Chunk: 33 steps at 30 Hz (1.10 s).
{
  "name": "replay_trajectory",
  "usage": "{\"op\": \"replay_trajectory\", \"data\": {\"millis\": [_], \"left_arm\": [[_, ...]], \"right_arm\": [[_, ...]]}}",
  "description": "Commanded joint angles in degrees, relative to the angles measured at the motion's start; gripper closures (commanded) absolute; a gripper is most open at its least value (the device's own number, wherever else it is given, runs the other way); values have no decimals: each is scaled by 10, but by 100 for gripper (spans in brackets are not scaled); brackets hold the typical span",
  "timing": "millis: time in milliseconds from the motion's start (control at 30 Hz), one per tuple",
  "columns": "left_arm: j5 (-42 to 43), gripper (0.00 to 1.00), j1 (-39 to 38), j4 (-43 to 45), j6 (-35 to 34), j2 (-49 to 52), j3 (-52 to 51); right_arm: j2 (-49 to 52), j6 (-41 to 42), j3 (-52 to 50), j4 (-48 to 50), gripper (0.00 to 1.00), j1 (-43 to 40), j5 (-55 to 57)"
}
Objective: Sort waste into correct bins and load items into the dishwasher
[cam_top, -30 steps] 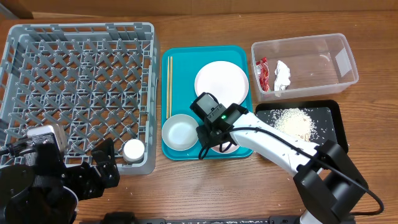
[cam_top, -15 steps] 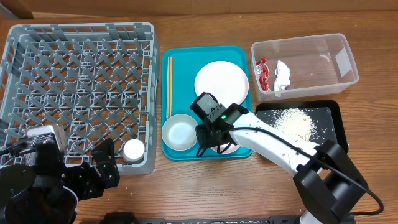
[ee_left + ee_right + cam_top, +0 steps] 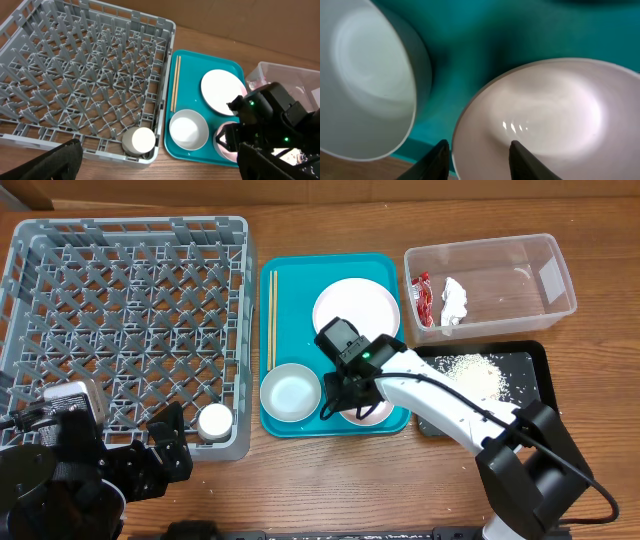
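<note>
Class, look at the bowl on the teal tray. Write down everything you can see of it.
The bowl is round, pale white and smooth, perhaps ceramic or plastic. It stands upright and empty in the front corner of the teal tray on the rack side, and the tray is its only visible contact. The chopsticks lie just beyond it. The small plate sits beside it, with a strip of tray between them.

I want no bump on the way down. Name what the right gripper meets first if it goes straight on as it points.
Probably the smaller white plate: the right gripper, open, points down at its near rim, one finger on each side. The teal tray lies under it; depth is unclear.
</note>
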Motion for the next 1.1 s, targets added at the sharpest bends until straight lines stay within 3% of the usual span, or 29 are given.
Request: {"op": "replay_trajectory", "data": {"millis": [0,200,433,500,533,567,933,1067], "left_arm": [[6,0,-4,1,7,1,3],[6,0,-4,1,7,1,3],[6,0,-4,1,7,1,3],[6,0,-4,1,7,1,3],[7,0,-4,1,7,1,3],[6,0,-4,1,7,1,3],[6,0,-4,1,7,1,3],[6,0,-4,1,7,1,3]], "right_arm": [[3,-46,55,-34,59,-1,34],[-12,-54,103,-60,58,-1,35],[-86,-58,124,-47,46,-1,35],[-113,-58,137,-61,37,-1,35],[-127,-58,144,-70,4,-1,35],[-139,-58,148,-73,0,-1,35],[-274,-63,150,-171,0,-49,111],[-344,-119,150,-173,0,-103,114]]}}
